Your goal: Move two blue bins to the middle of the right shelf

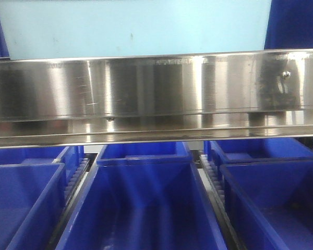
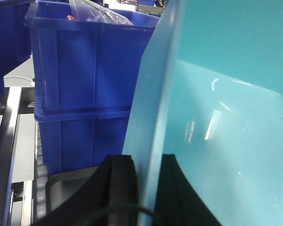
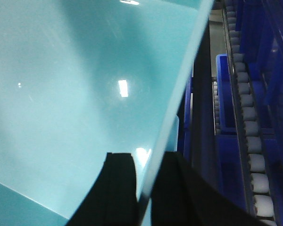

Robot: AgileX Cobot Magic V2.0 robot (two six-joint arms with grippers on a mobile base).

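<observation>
Both grippers hold one pale turquoise bin (image 1: 130, 26), which fills the top of the front view above a steel shelf rail. My left gripper (image 2: 146, 160) is shut on its left wall (image 2: 151, 94), one finger inside and one outside. My right gripper (image 3: 146, 157) is shut on the opposite wall (image 3: 179, 94) in the same way. Royal-blue bins lie apart from both grippers: several open ones below the rail (image 1: 141, 208) (image 1: 21, 203) (image 1: 281, 203), and two stacked (image 2: 85, 70) (image 2: 85, 136) left of the held bin.
A brushed steel shelf rail (image 1: 156, 88) spans the front view, close to the camera. Roller tracks (image 3: 247, 122) run along the right beside more blue bins (image 3: 224, 94). The upper stacked bin holds a clear plastic bag (image 2: 99, 14). More blue shows at the top corners (image 1: 297, 23).
</observation>
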